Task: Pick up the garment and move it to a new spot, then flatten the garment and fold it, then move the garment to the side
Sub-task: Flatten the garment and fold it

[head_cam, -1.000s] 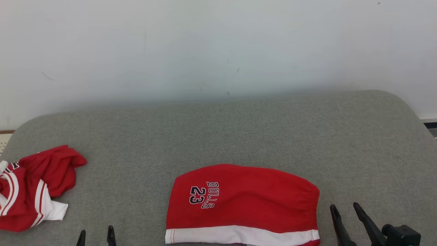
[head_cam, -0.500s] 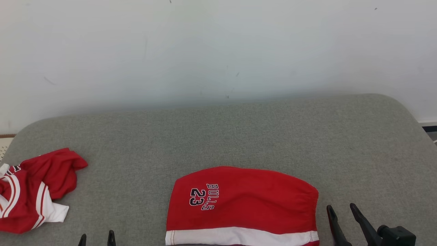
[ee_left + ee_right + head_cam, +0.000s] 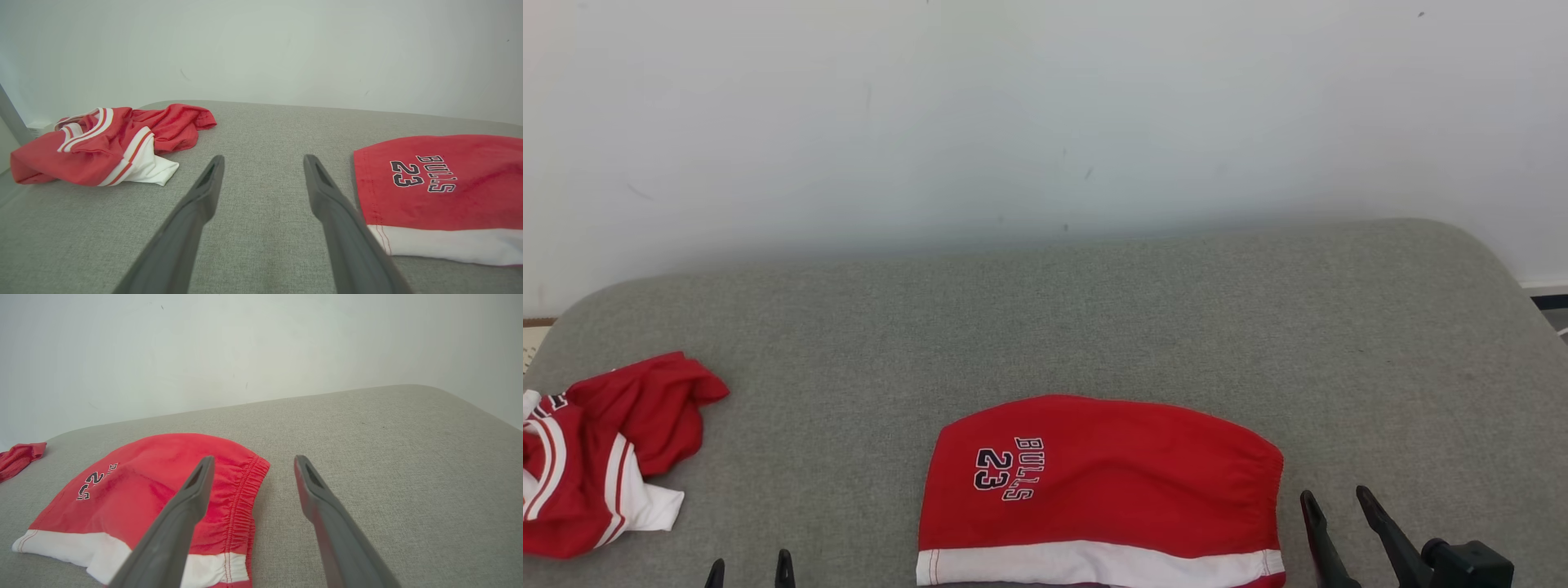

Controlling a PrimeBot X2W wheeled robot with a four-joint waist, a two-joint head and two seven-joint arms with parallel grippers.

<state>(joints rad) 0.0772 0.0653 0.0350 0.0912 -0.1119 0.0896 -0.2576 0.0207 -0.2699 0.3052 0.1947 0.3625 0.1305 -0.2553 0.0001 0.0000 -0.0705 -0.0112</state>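
Folded red shorts (image 3: 1111, 490) with a white hem band and "BULLS 23" print lie flat at the near middle of the grey cushion; they also appear as red shorts (image 3: 441, 192) and red shorts (image 3: 155, 490) in the wrist views. My left gripper (image 3: 750, 565) is open at the bottom left, to the left of the shorts, empty; its gripper (image 3: 263, 161) hovers above bare cushion. My right gripper (image 3: 1335, 498) is open just right of the elastic waistband (image 3: 243, 494), holding nothing.
A crumpled red and white jersey (image 3: 600, 453) lies at the cushion's left edge, seen as the jersey (image 3: 102, 143) from the left wrist. The grey cushion (image 3: 1054, 327) ends at a white wall (image 3: 1045, 114) behind. Bare cushion stretches to the right.
The head view has shifted slightly. Both grippers sit at about the same height as before. The shorts and jersey lie as before.
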